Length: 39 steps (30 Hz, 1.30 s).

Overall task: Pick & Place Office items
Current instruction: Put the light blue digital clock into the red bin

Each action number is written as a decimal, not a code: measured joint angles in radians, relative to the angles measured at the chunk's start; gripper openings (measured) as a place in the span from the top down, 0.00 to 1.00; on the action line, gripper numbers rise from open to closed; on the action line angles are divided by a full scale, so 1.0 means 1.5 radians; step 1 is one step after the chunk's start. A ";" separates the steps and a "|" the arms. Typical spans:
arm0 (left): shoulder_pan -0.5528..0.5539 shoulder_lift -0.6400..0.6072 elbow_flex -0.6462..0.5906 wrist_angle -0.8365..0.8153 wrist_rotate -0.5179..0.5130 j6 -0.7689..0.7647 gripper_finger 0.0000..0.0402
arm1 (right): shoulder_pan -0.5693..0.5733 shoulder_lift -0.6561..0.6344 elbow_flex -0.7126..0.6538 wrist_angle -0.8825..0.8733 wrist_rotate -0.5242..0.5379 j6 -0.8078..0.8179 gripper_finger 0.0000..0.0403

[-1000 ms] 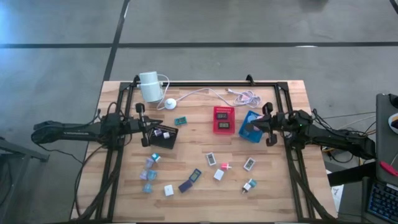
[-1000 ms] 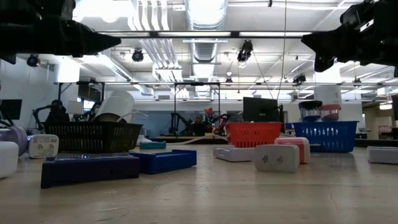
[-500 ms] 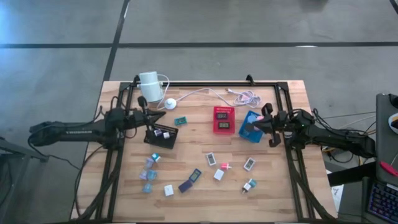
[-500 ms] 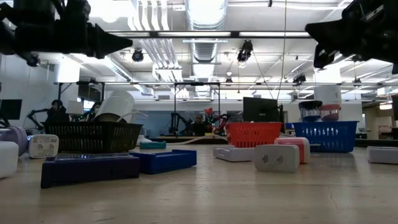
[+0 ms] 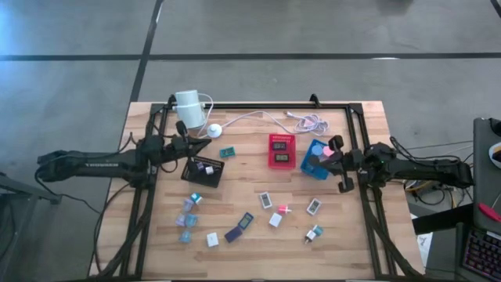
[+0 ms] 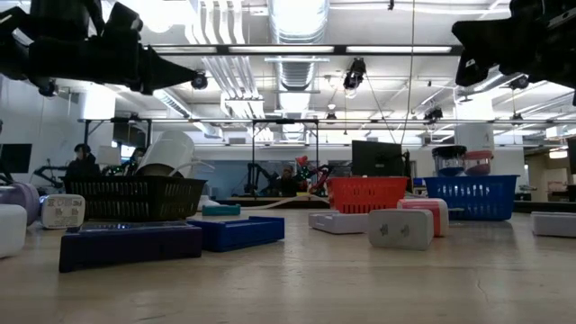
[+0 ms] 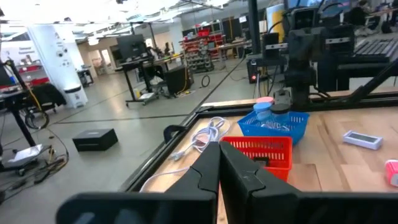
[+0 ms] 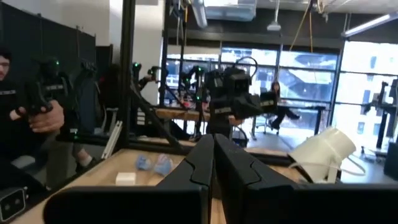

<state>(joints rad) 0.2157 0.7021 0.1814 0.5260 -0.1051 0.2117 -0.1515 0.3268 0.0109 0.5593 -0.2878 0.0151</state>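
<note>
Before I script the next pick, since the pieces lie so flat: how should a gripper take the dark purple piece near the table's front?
Probably from straight above, fingers closing across the two long edges of the dark purple piece. It lies flat and diagonal, with clear table beside both edges.

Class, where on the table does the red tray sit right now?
In the high view, the red tray lies right of the table's centre towards the far edge, just left of the blue tray and below the coiled white cable.

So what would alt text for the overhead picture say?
Two dark robot arms reach in over a wooden table: the left end effector beside a black tray, the right end effector beside a blue tray. Small office items lie scattered.
</note>
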 joint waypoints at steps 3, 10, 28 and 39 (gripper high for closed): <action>0.000 0.001 0.000 0.009 -0.009 -0.031 0.97 | 0.001 0.001 0.000 -0.003 0.000 -0.003 0.98; 0.000 0.087 0.171 -0.319 -0.208 -0.142 0.99 | 0.001 0.001 0.000 -0.002 0.000 0.005 0.98; 0.038 0.643 0.594 -0.681 -0.054 -0.051 0.80 | 0.001 0.002 -0.001 -0.044 0.001 0.030 0.98; 0.070 0.723 0.622 -0.738 -0.031 0.035 0.41 | 0.001 0.002 -0.001 -0.051 0.000 0.050 0.98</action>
<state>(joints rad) 0.3208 1.7863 1.1145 -0.5804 -0.1520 0.2641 -0.1505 0.3294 0.0093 0.4827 -0.2878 0.0895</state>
